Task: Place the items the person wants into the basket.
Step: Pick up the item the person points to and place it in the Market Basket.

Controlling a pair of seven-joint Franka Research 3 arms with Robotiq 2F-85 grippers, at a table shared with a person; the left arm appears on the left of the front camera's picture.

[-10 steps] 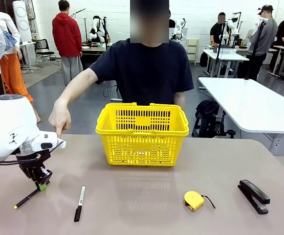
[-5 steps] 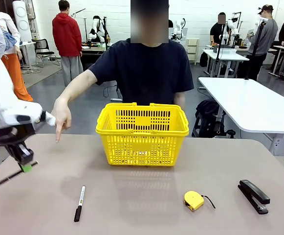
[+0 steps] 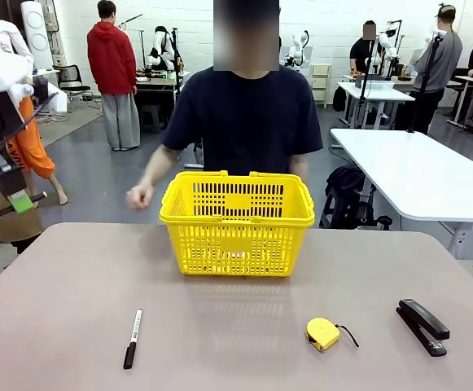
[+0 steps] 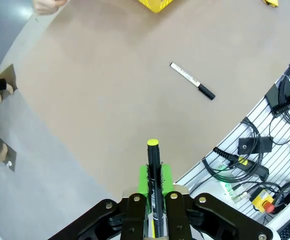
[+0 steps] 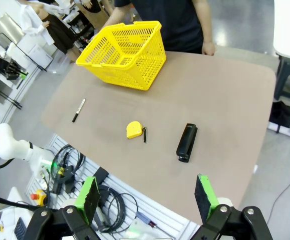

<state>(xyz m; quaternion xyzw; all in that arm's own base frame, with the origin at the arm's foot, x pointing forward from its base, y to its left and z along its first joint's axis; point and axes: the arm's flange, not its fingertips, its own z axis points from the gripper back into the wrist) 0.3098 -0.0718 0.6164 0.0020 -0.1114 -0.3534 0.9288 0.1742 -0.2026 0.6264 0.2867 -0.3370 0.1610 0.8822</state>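
Left gripper has its green pads pinched tight on the thin black pen, yellow tip poking out past the fingertips; from its wrist camera the pen hangs high over the near left corner of the table, the rounded table edge running just beneath it; in the front view that gripper sits up at the picture's left margin, outside the table's left edge; wide bare tabletop lies between it and the basket, nothing in the way; the marker lies alone on the near left part of the table, close to the near edge, well apart from the basket; the yellow basket stands at the far middle, just in from the far edge, its top open and handles folded down; the person stands right behind it, one hand loosely closed in the air beside the basket's left rim; over on the near right, the tape measure and the stapler lie apart from each other, the stapler nearer the right edge; right gripper hangs high off the table's near side, above a rack of cables, pads spread wide with nothing between them.
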